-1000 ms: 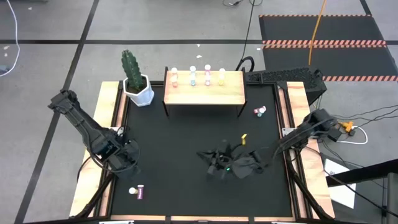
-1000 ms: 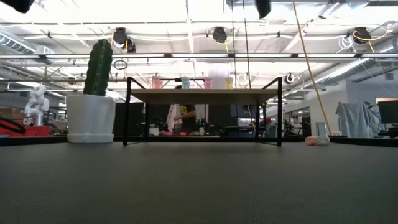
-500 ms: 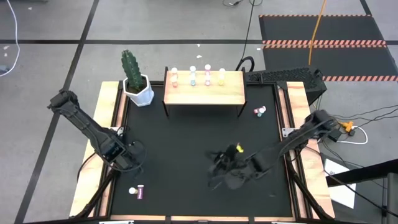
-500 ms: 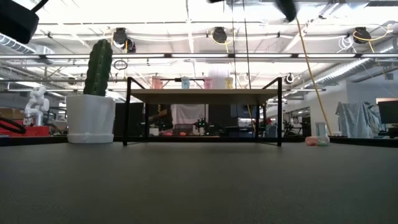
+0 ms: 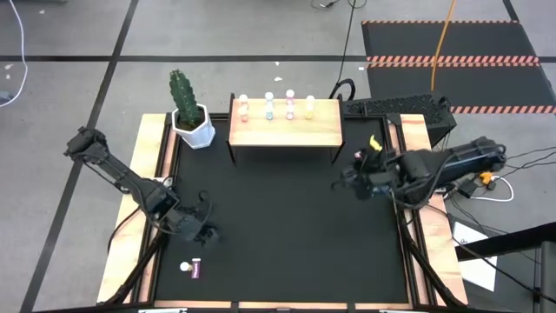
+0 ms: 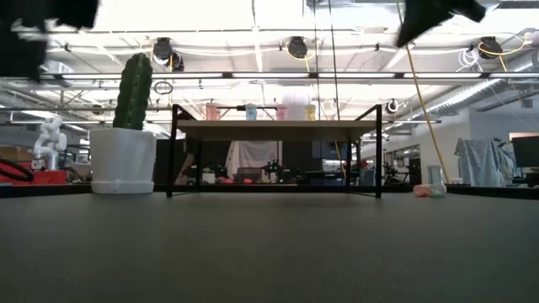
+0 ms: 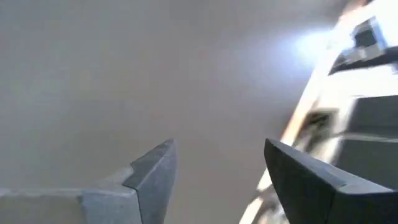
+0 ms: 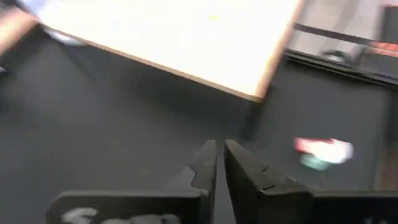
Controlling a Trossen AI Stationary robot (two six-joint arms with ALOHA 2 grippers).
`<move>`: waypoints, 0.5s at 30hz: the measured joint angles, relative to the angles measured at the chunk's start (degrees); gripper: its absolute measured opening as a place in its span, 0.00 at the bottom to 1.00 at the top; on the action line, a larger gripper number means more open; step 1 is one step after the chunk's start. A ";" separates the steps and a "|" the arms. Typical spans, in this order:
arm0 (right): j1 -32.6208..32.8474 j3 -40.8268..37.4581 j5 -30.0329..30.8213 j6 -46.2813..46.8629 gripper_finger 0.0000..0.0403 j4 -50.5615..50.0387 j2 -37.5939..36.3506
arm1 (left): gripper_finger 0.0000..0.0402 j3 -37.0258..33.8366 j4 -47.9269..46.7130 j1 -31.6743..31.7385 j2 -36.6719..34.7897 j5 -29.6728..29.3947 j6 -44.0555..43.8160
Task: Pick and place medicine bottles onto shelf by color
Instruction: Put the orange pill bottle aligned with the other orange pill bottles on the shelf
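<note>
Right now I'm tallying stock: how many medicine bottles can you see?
7. Four stand in a row on the shelf. One lies near the table's front-left. Two are right of the shelf. The arms may hide others.

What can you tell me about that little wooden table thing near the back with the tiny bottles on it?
The shelf is a light wooden rectangular board with a flat top, standing level on thin black legs on the black mat near the table's far edge, right of a potted cactus. Four small white-capped bottles stand upright in a row along its back edge; from the low view they look pink, blue, pink and yellow. Nothing else rests on it, and neither gripper touches it.
</note>
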 joint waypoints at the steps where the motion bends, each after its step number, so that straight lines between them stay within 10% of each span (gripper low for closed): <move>1: -1.25 -0.02 -1.10 -0.42 0.08 -2.98 -0.84 | 0.60 0.00 3.83 0.66 0.00 -1.28 1.90; 8: -9.35 -5.51 -5.21 -4.42 0.18 -14.54 -7.22 | 0.61 0.02 28.65 7.45 0.11 -8.59 11.83; 15: -12.38 -19.57 -12.84 -14.22 0.28 -3.94 -16.81 | 0.59 4.13 18.71 11.46 1.58 -5.11 6.42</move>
